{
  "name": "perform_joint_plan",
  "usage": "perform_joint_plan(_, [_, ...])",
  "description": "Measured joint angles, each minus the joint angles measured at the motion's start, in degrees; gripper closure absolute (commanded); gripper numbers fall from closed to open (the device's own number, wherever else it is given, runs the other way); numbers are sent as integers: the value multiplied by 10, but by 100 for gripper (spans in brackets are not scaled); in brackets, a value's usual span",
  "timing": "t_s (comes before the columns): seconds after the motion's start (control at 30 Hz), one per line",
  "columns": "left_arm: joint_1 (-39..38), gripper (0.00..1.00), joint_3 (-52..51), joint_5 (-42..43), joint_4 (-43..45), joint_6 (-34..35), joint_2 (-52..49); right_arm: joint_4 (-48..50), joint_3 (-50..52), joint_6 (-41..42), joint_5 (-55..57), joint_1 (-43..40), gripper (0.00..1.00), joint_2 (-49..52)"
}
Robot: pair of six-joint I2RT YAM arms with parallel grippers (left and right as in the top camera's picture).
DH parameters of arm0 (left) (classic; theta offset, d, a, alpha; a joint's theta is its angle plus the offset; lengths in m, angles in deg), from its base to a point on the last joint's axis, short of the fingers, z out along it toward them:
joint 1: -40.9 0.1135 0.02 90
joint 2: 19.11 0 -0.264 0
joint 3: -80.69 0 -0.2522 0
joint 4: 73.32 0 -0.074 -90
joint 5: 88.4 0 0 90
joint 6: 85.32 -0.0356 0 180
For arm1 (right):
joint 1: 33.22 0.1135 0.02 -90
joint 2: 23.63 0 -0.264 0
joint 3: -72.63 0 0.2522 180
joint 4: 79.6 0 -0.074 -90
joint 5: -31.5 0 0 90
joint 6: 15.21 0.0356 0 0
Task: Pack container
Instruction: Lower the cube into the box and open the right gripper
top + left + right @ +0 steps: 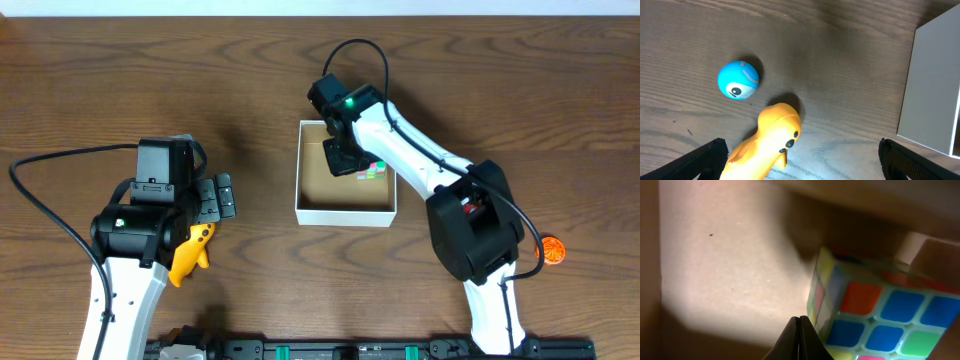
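You have one container (345,213) mid-table, holding one colour cube (373,170); your right gripper (343,158), fingers pressed together, sits inside it. Your left gripper (226,197) gapes above one yellow duck (771,142) and one blue ball (738,80) toward the left edge.

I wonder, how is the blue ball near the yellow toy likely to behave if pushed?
The blue ball looks round and smooth, so it would probably roll away across the flat table. Its glossy surface may slip from a pinch off centre.
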Motion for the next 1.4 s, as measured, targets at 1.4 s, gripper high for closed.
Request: perform_joint_plan(1.4, [0,2,0,0,-16,0,0,53,0,26,89,-8,82,0])
